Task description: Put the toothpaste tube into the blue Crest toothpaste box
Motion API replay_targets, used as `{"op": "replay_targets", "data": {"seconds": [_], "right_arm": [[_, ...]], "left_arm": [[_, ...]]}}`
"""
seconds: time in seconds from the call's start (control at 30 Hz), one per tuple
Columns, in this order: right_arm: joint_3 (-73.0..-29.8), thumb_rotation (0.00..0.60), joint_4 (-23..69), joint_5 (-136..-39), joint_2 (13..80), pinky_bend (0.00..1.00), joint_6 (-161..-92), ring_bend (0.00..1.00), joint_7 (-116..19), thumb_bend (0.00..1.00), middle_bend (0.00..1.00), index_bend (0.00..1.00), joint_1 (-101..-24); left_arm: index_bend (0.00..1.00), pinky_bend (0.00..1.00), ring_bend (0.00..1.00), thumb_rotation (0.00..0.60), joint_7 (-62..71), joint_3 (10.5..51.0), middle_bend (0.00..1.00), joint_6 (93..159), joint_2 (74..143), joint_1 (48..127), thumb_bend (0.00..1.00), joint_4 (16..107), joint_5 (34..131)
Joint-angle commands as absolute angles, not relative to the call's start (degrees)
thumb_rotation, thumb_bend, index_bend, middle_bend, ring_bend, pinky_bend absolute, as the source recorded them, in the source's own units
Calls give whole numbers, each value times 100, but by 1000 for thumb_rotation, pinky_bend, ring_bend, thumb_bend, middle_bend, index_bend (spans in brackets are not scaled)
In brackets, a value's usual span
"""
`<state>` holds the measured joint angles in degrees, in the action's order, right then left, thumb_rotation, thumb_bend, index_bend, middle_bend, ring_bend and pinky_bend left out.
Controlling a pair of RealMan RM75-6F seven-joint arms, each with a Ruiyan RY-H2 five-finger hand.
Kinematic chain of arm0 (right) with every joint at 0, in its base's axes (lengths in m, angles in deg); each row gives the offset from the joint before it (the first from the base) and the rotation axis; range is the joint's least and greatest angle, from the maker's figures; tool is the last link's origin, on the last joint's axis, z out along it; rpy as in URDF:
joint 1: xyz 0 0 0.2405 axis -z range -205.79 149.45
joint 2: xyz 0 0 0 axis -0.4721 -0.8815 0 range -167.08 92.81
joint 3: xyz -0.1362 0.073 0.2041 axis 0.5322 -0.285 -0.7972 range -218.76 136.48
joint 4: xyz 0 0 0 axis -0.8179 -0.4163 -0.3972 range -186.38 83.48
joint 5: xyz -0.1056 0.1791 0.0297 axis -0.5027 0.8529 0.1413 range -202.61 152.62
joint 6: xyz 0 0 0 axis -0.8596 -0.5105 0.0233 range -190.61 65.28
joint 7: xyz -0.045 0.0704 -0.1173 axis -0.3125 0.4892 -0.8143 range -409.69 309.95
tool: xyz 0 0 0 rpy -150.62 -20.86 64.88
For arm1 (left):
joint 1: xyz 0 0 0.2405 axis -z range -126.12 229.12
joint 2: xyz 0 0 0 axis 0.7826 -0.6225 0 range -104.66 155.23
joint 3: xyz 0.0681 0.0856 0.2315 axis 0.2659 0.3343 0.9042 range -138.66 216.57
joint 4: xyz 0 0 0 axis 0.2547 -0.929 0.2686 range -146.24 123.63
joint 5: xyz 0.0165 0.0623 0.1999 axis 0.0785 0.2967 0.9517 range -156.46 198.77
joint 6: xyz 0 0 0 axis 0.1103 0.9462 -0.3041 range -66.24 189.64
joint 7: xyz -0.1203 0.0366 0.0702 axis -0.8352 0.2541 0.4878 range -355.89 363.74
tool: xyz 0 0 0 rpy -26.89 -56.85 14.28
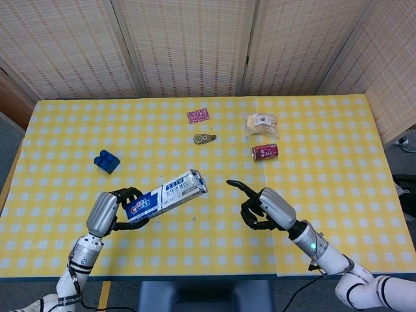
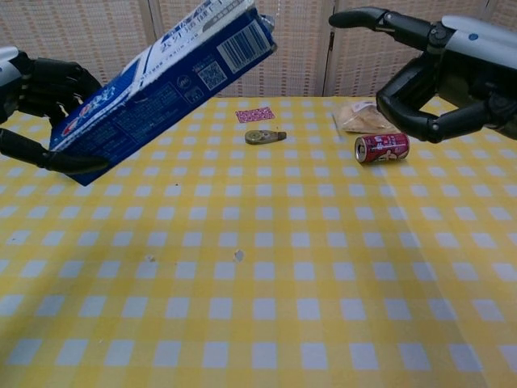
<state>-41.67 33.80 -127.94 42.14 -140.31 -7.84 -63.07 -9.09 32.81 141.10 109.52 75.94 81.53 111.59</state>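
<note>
The blue Crest toothpaste box (image 1: 166,194) is lifted off the table, tilted with its open end up and to the right. My left hand (image 1: 110,211) grips its lower end; in the chest view the box (image 2: 161,85) slants up from that hand (image 2: 40,97). A silvery bit shows at the box mouth, and I cannot tell whether it is the tube. No loose toothpaste tube lies in view. My right hand (image 1: 266,207) hovers right of the box mouth, one finger pointing at it, the others curled, holding nothing; it also shows high in the chest view (image 2: 440,73).
A red soda can (image 1: 264,152) lies on its side at the back right, with a bagged snack (image 1: 260,123) behind it. A pink card (image 1: 198,116) and a small grey tool (image 1: 205,138) sit at the back middle. A blue block (image 1: 106,160) rests at the left.
</note>
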Motion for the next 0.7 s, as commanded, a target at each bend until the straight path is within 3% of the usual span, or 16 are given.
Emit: {"op": "replay_targets", "data": {"seconds": [0.03, 0.7], "right_arm": [[-4158, 600, 3405, -12819, 4241, 911, -14010, 867, -787, 626, 864, 0, -6343], [-4011, 600, 3506, -13092, 4238, 911, -13987, 856, 157, 669, 848, 0, -6742]], "left_arm": [[623, 674, 591, 600, -899, 3283, 745, 14098, 10961, 7605, 204, 8162, 11167], [625, 674, 591, 600, -640, 3331, 745, 14029, 11055, 7695, 205, 8394, 11285]]}}
